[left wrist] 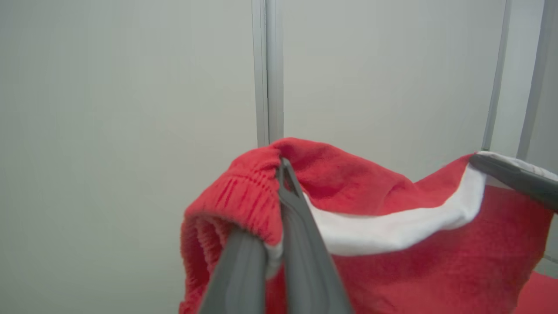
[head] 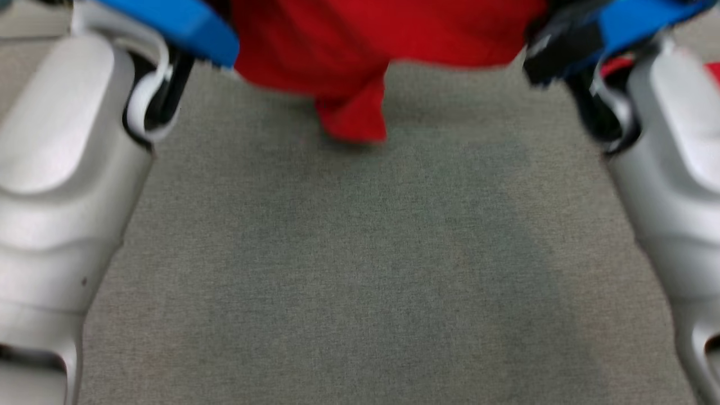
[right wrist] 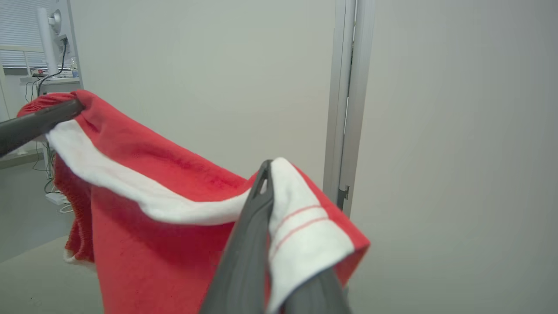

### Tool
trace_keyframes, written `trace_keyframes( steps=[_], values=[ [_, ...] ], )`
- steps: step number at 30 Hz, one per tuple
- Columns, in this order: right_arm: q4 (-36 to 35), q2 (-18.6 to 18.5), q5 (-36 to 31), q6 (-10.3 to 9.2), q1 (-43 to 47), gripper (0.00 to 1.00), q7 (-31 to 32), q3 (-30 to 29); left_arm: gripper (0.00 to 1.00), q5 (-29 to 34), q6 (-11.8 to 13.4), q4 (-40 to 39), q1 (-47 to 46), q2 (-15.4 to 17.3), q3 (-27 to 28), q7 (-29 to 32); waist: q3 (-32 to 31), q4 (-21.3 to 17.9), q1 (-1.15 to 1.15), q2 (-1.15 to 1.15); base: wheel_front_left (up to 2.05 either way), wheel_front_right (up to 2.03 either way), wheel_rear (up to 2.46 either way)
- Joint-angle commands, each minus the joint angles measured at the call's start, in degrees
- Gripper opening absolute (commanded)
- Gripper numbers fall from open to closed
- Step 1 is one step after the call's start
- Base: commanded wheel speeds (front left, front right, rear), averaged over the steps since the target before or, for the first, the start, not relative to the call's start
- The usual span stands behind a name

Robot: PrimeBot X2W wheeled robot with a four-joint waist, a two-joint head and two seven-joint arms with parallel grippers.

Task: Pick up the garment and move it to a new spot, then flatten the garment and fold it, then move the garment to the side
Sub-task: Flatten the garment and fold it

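The garment (head: 360,45) is red with a white band and hangs high over the grey surface, with one fold dangling lower in the middle. In the left wrist view my left gripper (left wrist: 283,172) is shut on the ribbed red edge of the garment (left wrist: 392,209). My right gripper (right wrist: 263,174) is shut on the other end of the garment (right wrist: 165,174), at the white band. The cloth sags between the two grips. Each wrist view also shows the other arm's fingers (left wrist: 514,176) (right wrist: 39,124) holding the far corner. In the head view my pale left forearm (head: 62,169) and right forearm (head: 669,169) flank the garment.
A grey carpet-like surface (head: 360,270) spreads below the garment. Ahead stands a pale wall with a vertical metal strip (left wrist: 267,69). A desk with a stand and cables (right wrist: 48,65) sits far off to one side.
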Motion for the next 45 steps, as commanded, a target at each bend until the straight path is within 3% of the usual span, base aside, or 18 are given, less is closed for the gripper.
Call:
trace_keyframes(
  steps=[1, 9, 16, 21, 25, 35, 45],
  values=[
    [1.4, -0.3, 0.6, 0.03, -3.4, 0.0, -0.2, 0.0, 0.0, -0.1, -0.1, 1.0, -2.8, -0.4, -1.1, 0.4, 1.5, 0.6, -0.02, -0.01, 0.0, 0.0, 0.0],
    [10.2, -2.7, 3.5, 0.03, -18.2, 0.0, -2.5, 2.8, 0.0, -3.3, -0.1, 8.3, -17.2, -2.4, -5.8, -2.5, 4.6, 0.5, -0.02, -0.01, 0.0, 0.0, 0.0],
    [13.0, -4.1, 8.2, 0.03, -13.7, 0.0, -4.9, 10.1, 0.0, -7.6, -0.1, 9.7, -13.8, -2.1, -11.8, -5.2, 4.7, 0.5, -0.02, -0.01, 0.0, 0.0, 0.0],
    [9.8, -5.7, 11.5, 0.04, -5.0, 0.0, -6.3, 15.6, 0.0, -9.9, -0.1, 8.3, -4.4, -0.7, -13.5, -6.3, 3.5, 0.5, -0.02, -0.01, 0.0, 0.0, 0.0],
    [5.7, -8.2, 12.7, 0.03, 4.5, 0.0, -6.5, 18.7, 0.0, -9.1, 0.1, 5.8, 5.5, -0.1, -11.0, -6.4, 1.8, 1.0, -0.02, -0.01, 0.0, 0.0, 0.0],
    [-5.6, -11.6, 13.8, 0.03, 26.7, 0.0, -6.6, 18.6, 0.0, -4.6, 1.7, -4.4, 29.6, 0.4, -6.2, -6.4, -3.7, 1.3, -0.02, -0.01, 0.0, 0.0, 0.0],
    [-14.2, -14.8, 13.1, 0.03, 47.3, 0.0, -6.6, 18.1, 0.0, -1.5, 2.8, -12.4, 49.9, 2.7, -7.6, -6.4, -9.2, 2.2, -0.02, -0.01, 0.0, 0.0, 0.0]
  ],
)
